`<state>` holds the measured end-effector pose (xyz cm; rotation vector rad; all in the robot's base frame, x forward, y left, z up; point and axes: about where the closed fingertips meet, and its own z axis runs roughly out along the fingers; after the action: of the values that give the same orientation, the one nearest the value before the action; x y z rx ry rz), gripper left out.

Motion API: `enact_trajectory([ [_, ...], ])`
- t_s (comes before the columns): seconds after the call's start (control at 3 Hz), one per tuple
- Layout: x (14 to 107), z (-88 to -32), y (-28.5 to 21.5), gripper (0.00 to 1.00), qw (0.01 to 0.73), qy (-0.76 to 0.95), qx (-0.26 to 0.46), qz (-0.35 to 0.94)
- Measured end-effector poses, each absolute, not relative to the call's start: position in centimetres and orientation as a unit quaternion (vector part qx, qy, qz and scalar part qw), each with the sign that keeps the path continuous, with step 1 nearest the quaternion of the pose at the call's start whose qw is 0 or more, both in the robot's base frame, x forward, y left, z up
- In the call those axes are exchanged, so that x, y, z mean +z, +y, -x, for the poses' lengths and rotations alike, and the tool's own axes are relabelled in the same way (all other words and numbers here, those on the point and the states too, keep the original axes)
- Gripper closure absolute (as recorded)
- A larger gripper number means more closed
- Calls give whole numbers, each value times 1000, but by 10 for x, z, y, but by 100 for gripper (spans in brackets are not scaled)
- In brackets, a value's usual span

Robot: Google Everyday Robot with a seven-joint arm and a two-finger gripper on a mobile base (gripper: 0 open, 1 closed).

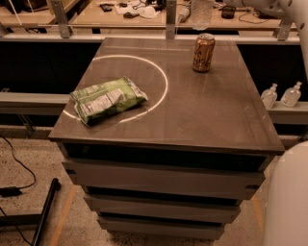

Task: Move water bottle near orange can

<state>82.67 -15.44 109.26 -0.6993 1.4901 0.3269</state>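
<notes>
Though gripper off-frame, cylindrical orange can (203,53)

The shell (288,202) is smooth, rounded, plain white. The arm (288,7) is white and glossy too. The jaws are out of view, past the top edge.

Dim workshop around a grey drawer cabinet (163,180).
Speckled floor (43,161) at 8 o'clock; cluttered wooden workbench (96,17) at 12.
</notes>
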Motion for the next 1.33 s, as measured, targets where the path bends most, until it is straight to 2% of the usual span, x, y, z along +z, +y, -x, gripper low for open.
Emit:
enact_trajectory([
  [1.33,1091,-808,-225,100,665,700,109,236],
])
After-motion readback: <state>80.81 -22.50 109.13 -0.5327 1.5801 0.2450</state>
